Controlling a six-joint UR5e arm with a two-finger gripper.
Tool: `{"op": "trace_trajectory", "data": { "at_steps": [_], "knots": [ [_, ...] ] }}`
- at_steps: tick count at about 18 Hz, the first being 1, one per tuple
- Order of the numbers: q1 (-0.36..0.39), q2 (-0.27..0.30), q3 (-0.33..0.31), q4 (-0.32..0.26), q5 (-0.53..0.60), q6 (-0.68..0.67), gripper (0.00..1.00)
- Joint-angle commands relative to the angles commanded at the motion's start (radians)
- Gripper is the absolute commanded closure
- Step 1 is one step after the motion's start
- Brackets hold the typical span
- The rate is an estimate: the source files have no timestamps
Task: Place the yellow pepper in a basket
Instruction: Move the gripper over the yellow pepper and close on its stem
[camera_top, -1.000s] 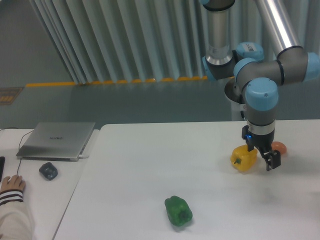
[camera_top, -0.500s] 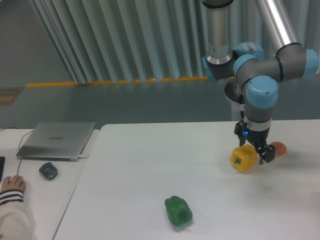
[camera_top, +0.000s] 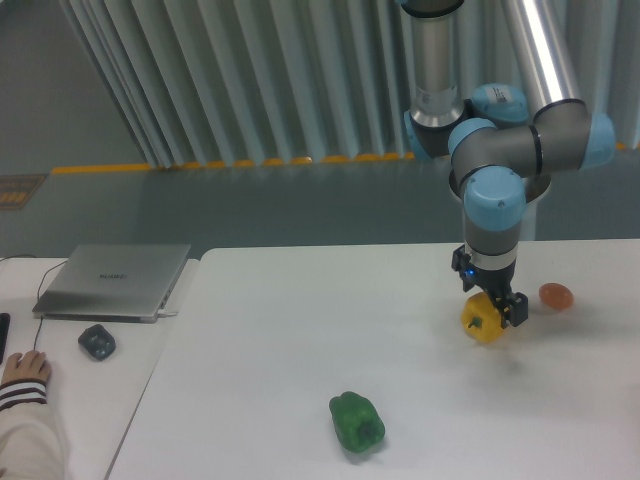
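The yellow pepper (camera_top: 481, 324) lies on the white table (camera_top: 300, 330) at the right. My gripper (camera_top: 490, 298) points down right over its top. The jaws stand apart. I cannot tell whether the fingers touch the pepper. The pepper seems to rest on the table. No basket is in view.
A small orange-brown egg-shaped thing (camera_top: 556, 295) lies just right of the pepper. A green bell pepper (camera_top: 357, 422) lies at the front middle. On a side table at the left are a laptop (camera_top: 115, 280), a mouse (camera_top: 97, 342) and a person's hand (camera_top: 22, 370).
My gripper has moved left from beside the yellow pepper to directly above it. The pepper has barely moved.
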Motion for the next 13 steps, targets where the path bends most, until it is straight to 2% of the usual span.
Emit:
{"op": "trace_trajectory", "data": {
  "at_steps": [3,7,10,11,13],
  "knots": [
    [-0.018,-0.012,-0.005,0.028,0.032,-0.043,0.0],
    [-0.037,-0.026,0.002,0.035,0.046,-0.052,0.01],
    [-0.037,-0.026,0.005,0.034,0.046,-0.051,0.14],
    [-0.037,-0.026,0.009,0.034,0.046,-0.051,0.27],
    [-0.037,-0.026,0.011,0.034,0.048,-0.049,0.34]
  ]
}}
